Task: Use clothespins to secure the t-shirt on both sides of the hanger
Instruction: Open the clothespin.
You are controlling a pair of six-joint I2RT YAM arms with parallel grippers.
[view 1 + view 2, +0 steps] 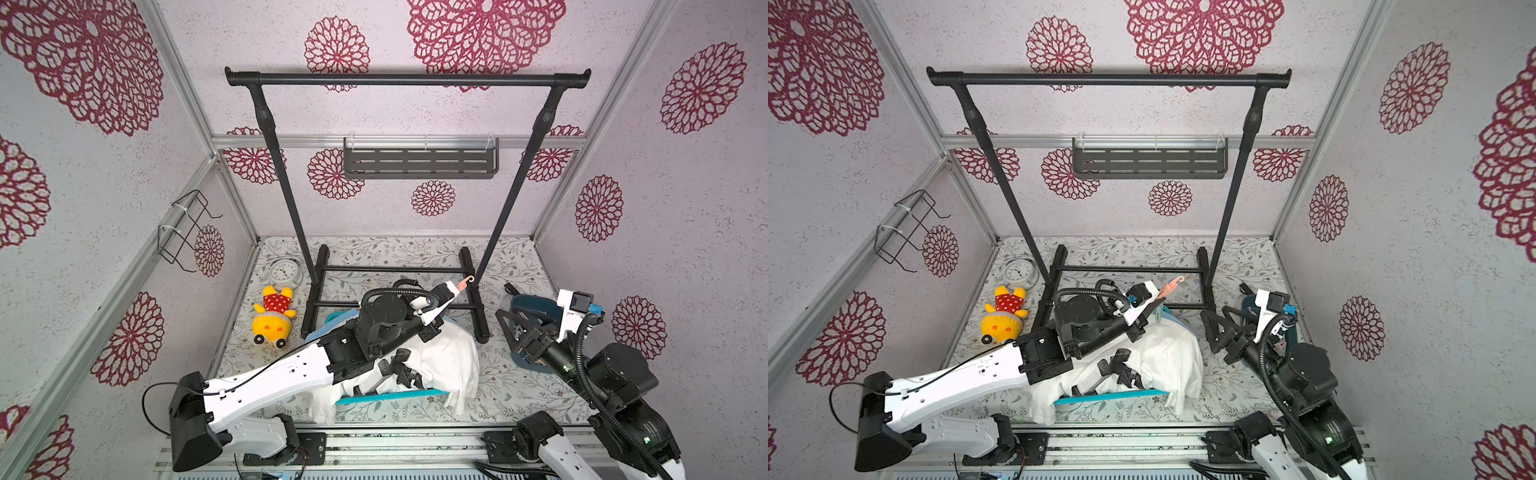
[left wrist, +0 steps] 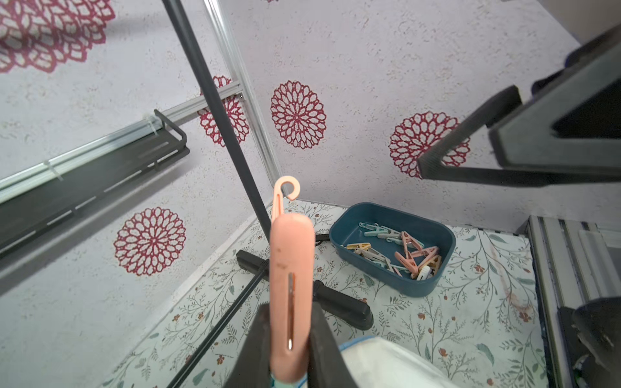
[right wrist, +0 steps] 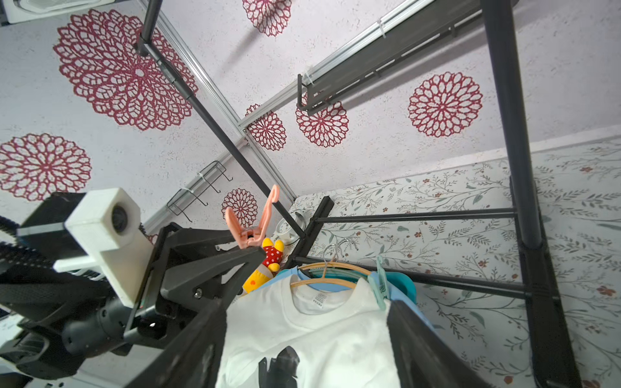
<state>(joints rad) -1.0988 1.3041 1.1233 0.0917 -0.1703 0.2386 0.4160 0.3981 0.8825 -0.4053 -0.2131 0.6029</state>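
1. One pink clothespin (image 2: 290, 295), hook-tipped, is pinched in the left gripper (image 2: 290, 322), held up above the counter (image 2: 487, 302).
2. One mint clothespin (image 3: 379, 282) is clipped at a shoulder of the single wooden hanger (image 3: 332, 268) inside the white, black-printed t-shirt (image 3: 319, 336) lying over a teal bin.
3. More clothespins (image 2: 413, 255) are heaped in one dark blue tub (image 2: 386, 278), too overlapped to count.
4. The right gripper (image 3: 307, 304) gapes wide and empty between t-shirt and tub.
5. The left arm (image 1: 291, 370) covers part of the t-shirt in both top views.
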